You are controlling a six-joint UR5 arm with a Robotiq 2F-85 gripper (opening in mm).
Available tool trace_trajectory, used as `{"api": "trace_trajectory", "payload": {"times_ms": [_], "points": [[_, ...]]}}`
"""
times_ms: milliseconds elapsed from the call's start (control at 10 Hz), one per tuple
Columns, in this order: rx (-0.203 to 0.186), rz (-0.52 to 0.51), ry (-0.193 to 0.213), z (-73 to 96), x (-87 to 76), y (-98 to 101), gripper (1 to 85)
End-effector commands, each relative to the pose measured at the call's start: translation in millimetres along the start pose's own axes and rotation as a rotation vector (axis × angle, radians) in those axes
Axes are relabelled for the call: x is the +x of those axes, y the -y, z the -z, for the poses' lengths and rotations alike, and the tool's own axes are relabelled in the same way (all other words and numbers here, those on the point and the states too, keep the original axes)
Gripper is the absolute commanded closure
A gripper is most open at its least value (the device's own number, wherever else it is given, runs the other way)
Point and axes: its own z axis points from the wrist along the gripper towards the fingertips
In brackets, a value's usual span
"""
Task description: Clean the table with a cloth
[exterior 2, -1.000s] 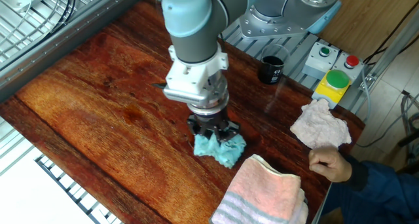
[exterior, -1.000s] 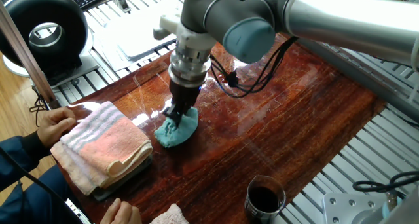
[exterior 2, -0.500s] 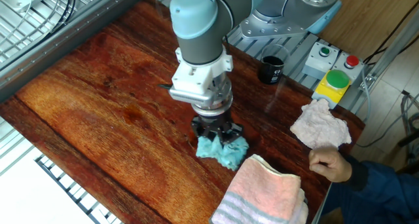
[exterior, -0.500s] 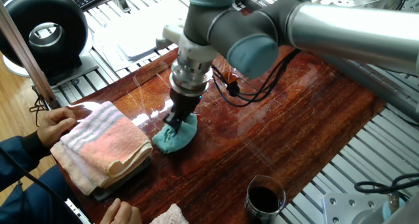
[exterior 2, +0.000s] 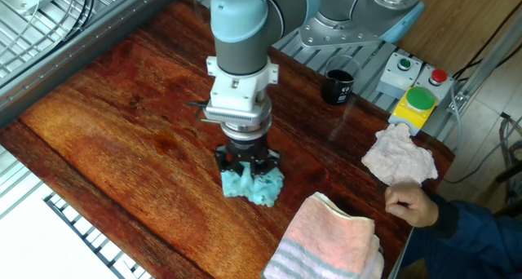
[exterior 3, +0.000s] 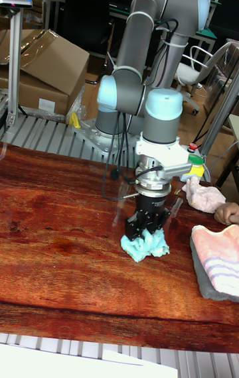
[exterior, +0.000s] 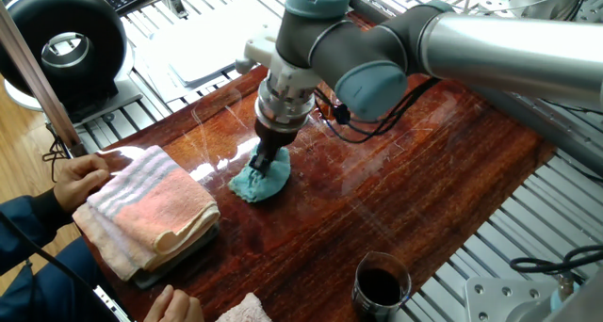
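The gripper [exterior 2: 247, 166] points straight down at the surface [exterior 2: 114, 124], a glossy reddish-brown wood-grain board. Its dark fingers [exterior 3: 135, 226] are drawn in close and pinch the top of the cloth [exterior 2: 252, 186], a small teal fluffy bundle whose underside is pressed flat onto the wood. The cloth spreads out a little beyond the fingers on each side.

Above the fingers, the silver wrist and a pale blue joint cap [exterior 2: 239, 12] stand upright. The grey arm [exterior: 490, 44] then bends away toward its base at the edge of the surface.

A folded pink-and-grey striped towel [exterior: 146, 209] lies near the cloth but apart from it, with a person's hand [exterior: 80, 179] resting on its edge. A small pinkish-white cloth [exterior 2: 399, 156] lies beyond the towel, near the corner.

One fixed view shows a dark cup [exterior: 381, 286] near the front edge and a white tray [exterior: 203, 49] on the slatted frame behind. The other fixed view shows a yellow button box with a green button [exterior 2: 420, 103]. The tall view shows cardboard boxes [exterior 3: 43, 69] behind the robot.
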Motion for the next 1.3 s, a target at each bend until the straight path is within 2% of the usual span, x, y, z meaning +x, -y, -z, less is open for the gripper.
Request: {"api": "trace_trajectory", "payload": {"times_ms": [0,300,500,800,1000,1200], "points": [[0.076,0.113,0.008,2.4,2.6,33.4,84.7],[0.146,0.224,-0.023,11.4,12.2,66.8,84.7],[0.177,0.297,-0.033,16.2,18.7,87.6,84.7],[0.202,0.426,-0.044,26.7,39.0,129.8,84.7],[0.206,0.481,-0.049,33.7,52.2,148.9,84.7],[0.199,0.509,-0.045,39.1,60.2,159.2,84.7]]}}
